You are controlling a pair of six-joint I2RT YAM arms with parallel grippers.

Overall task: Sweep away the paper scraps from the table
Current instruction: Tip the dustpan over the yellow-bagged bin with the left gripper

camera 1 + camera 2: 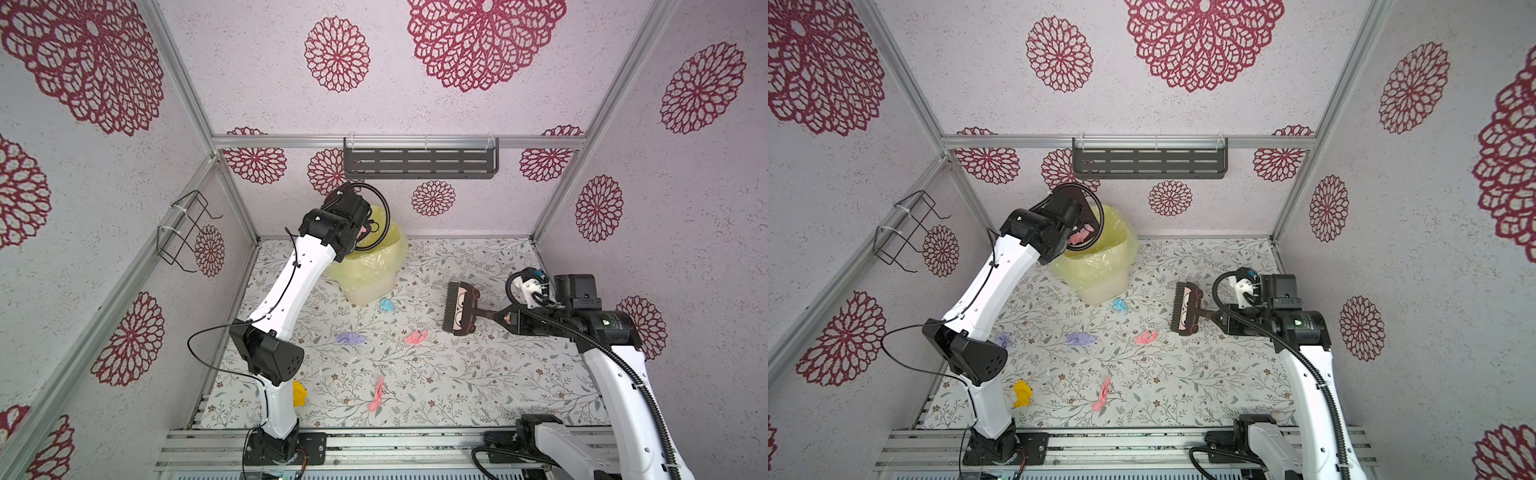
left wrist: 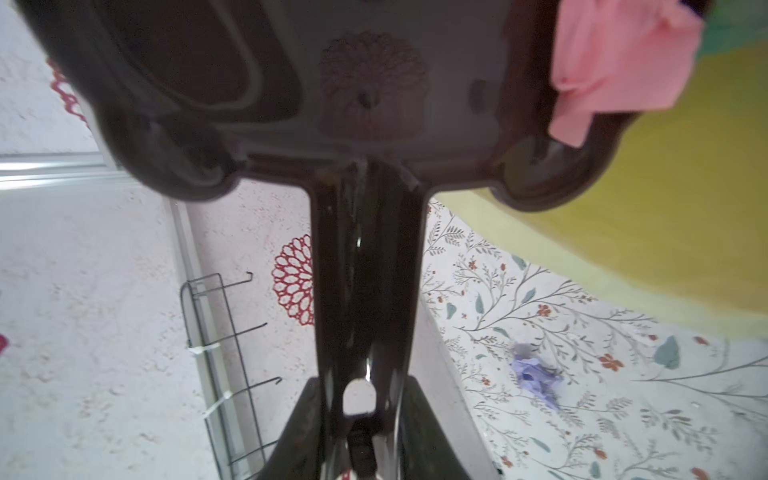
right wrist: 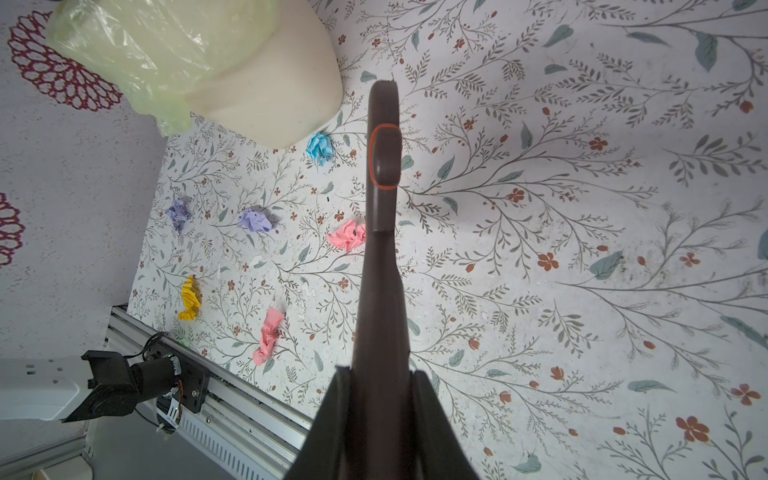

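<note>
Top views both show the table point(image 1: 478, 374) with the bin point(image 1: 370, 270) at its back. My left jaws grip the dustpan point(image 2: 365, 83) handle, the pan tipped over the bin. My right jaws are clamped on the brush point(image 1: 459, 307), the nearer tool, its bristle row running front-to-back. Loose paper scraps point(image 1: 351, 338) lie leftward, the pink wad point(image 1: 415, 337) closest.

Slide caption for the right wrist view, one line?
Right gripper shut on the brush handle; six paper scraps lie scattered across the table, lined bin beyond.
</note>
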